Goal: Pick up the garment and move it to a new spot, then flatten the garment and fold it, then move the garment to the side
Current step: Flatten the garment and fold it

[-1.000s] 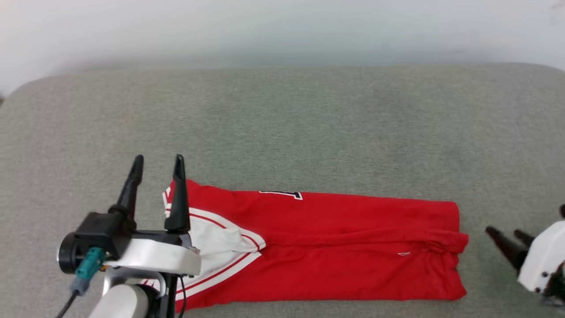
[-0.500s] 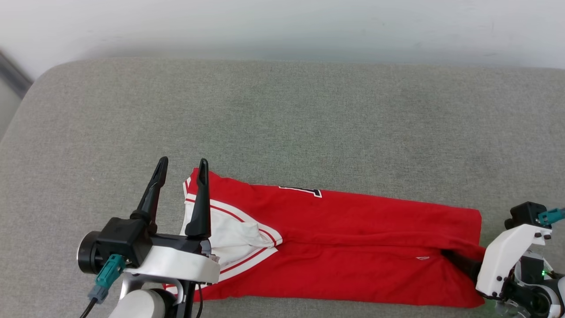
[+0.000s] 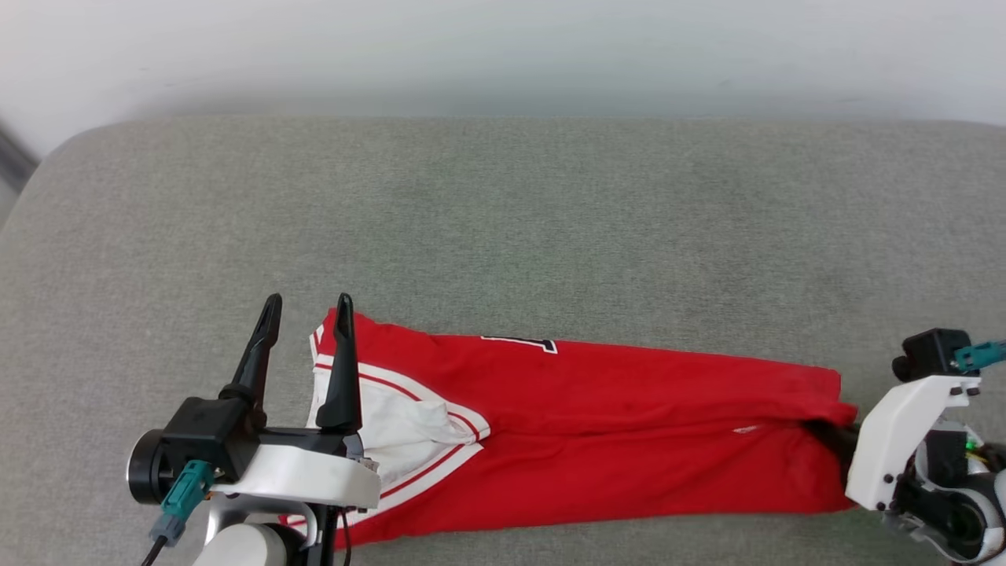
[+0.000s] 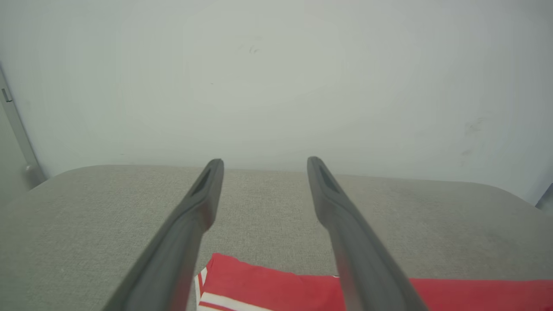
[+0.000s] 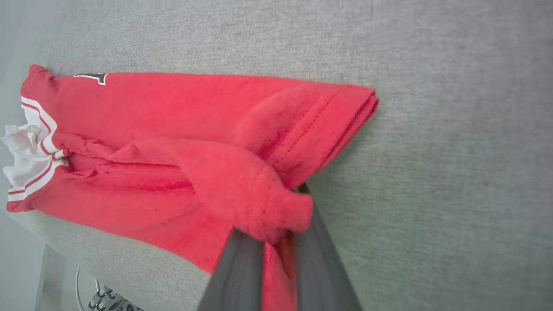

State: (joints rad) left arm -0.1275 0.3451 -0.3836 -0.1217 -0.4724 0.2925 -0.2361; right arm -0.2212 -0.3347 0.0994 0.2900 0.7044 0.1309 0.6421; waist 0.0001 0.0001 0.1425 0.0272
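The garment [image 3: 613, 424] lies as a long red folded strip on the grey surface, white striped sleeve at its left end, a bit of black print at its far edge. My left gripper [image 3: 306, 303] hovers open over that left end; in the left wrist view its fingers [image 4: 264, 166] are spread, with the garment's corner [image 4: 268, 289] below them. My right gripper [image 3: 835, 437] is at the strip's right end, its fingers mostly covered by cloth. The right wrist view shows that gripper [image 5: 281, 224] shut on a bunched red hem of the garment [image 5: 173, 121].
The grey padded surface [image 3: 503, 220] stretches wide behind and beside the garment. A pale wall [image 3: 503, 55] runs along its far edge. The surface's near edge and some cables [image 5: 108, 302] appear in the right wrist view.
My right gripper moved in from the right with open fingers, reached the garment's right end and shut on the hem. The left gripper stayed open. The head camera shifted.
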